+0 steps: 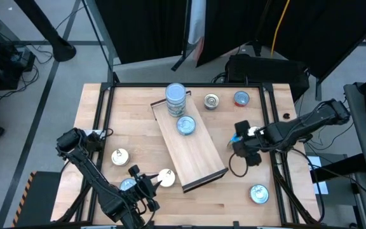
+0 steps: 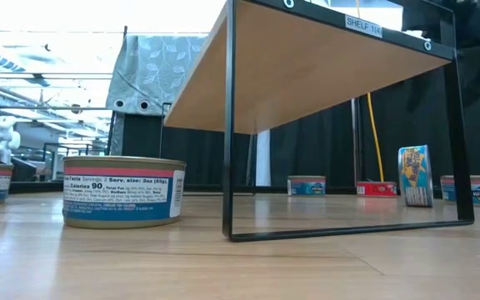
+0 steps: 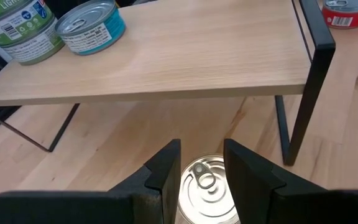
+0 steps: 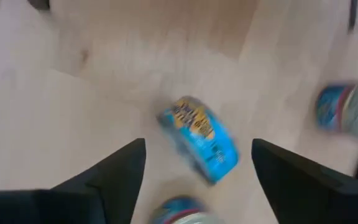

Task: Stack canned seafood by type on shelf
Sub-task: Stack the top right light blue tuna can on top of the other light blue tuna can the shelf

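The shelf (image 1: 192, 149) lies slantwise mid-table, standing on thin dark legs (image 2: 227, 167). A stack of blue-white cans (image 1: 175, 100) and a single can (image 1: 185, 125) rest on its far end. My left gripper (image 1: 157, 180), at the near left, is part open above a cream-topped can with a pull tab (image 3: 207, 188). My right gripper (image 4: 197, 158) hovers open to the right of the shelf, above a blue can (image 4: 199, 147) that stands on its edge on the table (image 2: 415, 175); it touches nothing. My left gripper holds nothing; the cream-topped can stands on the table below its two fingers (image 3: 166, 168). The fingers slant down toward the shelf. The can's top with the pull tab faces up.
Loose cans sit on the table: a cream one (image 1: 120, 156) and a blue one (image 1: 127, 185) at the near left, a blue one (image 1: 259, 193) at the near right, a silver one (image 1: 211, 100) and a red one (image 1: 241, 98) at the far right.
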